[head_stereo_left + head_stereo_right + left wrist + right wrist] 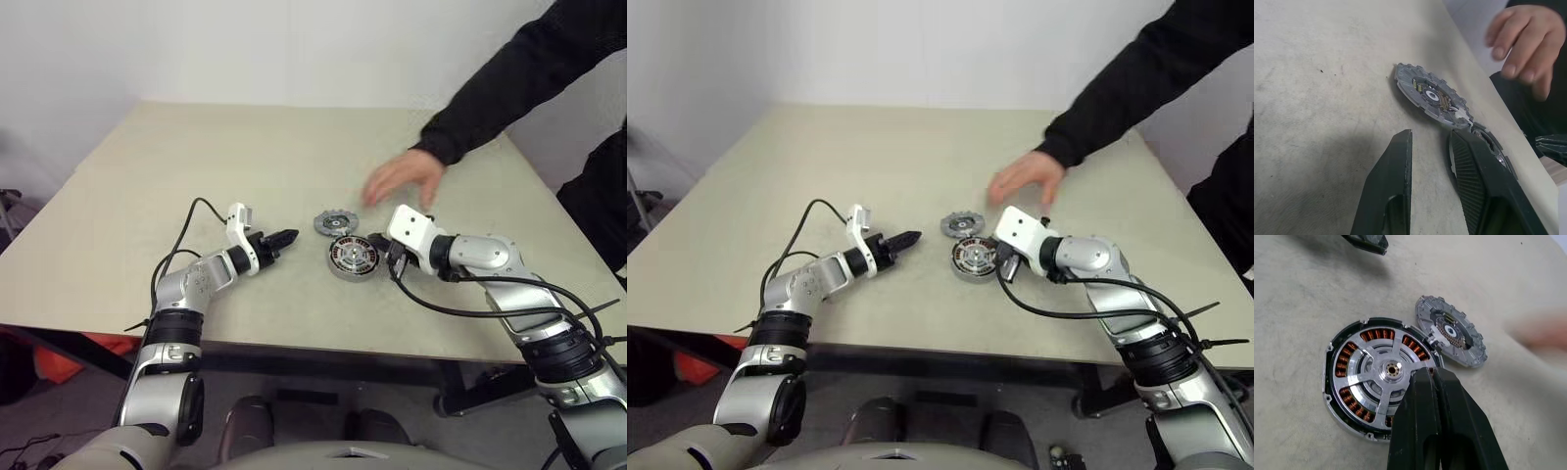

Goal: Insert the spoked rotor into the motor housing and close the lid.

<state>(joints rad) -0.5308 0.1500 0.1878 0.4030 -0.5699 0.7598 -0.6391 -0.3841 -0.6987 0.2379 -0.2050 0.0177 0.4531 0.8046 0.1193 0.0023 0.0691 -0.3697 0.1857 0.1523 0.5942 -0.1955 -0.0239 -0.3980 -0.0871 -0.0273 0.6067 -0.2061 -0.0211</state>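
Right end effector point(1436, 382) pressed shut over spoked rotor point(1382, 374), copper windings visible.

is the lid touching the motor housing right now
Touching, it seems. In the right wrist view the lid lies flat beside the housing, and its tabbed rim meets the housing's rim with no table showing between them.

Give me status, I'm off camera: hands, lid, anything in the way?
Left hand open, empty. Right hand shut, empty, over rotor seated in housing. Lid off, beside it. Person's hand hovering near.
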